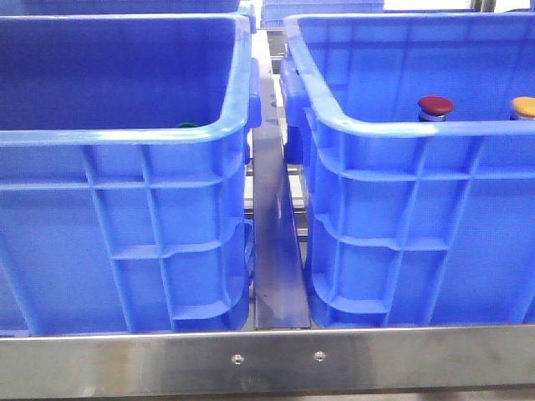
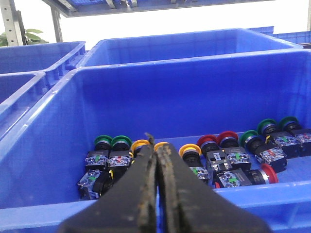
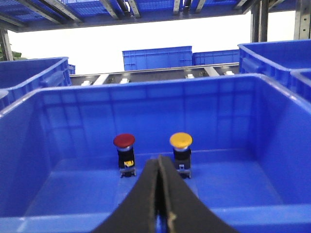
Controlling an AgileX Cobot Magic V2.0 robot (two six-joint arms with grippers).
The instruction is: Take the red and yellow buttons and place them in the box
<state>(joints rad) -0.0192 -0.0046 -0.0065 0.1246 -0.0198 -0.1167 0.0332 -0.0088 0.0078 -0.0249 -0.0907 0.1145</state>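
Right end effector [image 3: 159, 194] closed, fingers pressed together, nothing held, at the near rim of the right box [image 1: 401, 125]. Beyond it the red button [image 3: 124, 141] and yellow button [image 3: 181, 140] stand upright side by side on that box's floor. Left end effector [image 2: 156, 179] also closed and empty, over the left crate [image 2: 43, 145] of mixed buttons [image 2: 218, 160]; green cap [image 1: 185, 125] probably visible at its rim

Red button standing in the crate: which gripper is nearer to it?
Right. The right gripper, shut, faces the crate holding the red button and yellow button. The left gripper, also shut, is at another crate of loose buttons.
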